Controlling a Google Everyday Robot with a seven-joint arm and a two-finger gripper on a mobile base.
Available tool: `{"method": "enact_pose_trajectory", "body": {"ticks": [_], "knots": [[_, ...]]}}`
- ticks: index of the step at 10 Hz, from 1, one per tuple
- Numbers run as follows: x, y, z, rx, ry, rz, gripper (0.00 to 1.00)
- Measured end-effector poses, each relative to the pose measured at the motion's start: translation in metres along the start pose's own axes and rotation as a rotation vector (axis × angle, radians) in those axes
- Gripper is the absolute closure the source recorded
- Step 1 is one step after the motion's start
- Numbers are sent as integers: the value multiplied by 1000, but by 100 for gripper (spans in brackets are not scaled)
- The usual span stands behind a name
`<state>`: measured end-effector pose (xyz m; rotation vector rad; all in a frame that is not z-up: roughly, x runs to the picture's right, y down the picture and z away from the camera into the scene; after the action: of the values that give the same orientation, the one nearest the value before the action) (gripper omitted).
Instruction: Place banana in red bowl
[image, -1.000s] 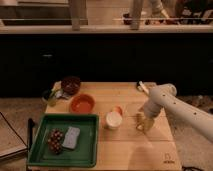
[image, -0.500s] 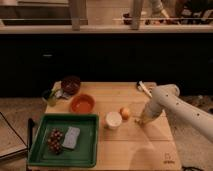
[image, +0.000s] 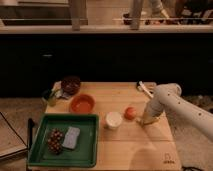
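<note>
My gripper (image: 144, 120) reaches down from the white arm on the right and touches the wooden table (image: 130, 150), right of the white cup (image: 113, 120). The small yellow-tan piece right at the gripper's tip is its own fingers, shut. A round orange-red fruit (image: 130, 112) lies between the cup and the gripper. The red bowl (image: 82, 103) stands empty to the left of the cup, well apart from the gripper.
A dark bowl (image: 70, 84) stands behind the red bowl, with small green items (image: 50, 96) to its left. A green tray (image: 37, 150) with a dark cluster and a pale block sits front left. A white elongated object (image: 145, 89) lies at the table's back right.
The gripper has shifted slightly right near the table. The round orange-red fruit has moved right, away from the cup's rim toward the gripper.
</note>
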<state>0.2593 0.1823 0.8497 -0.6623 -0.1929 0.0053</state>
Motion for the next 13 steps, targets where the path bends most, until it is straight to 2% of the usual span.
{"method": "enact_pose_trajectory", "body": {"ticks": [3,7,10,13], "knots": [[-1,-14,-11,20,23,-3,100],[2,-31,-38,63,70,-10,100],[4,-37,-55,85,86,-12,100],[-5,-46,-75,116,88,-32,100]]}}
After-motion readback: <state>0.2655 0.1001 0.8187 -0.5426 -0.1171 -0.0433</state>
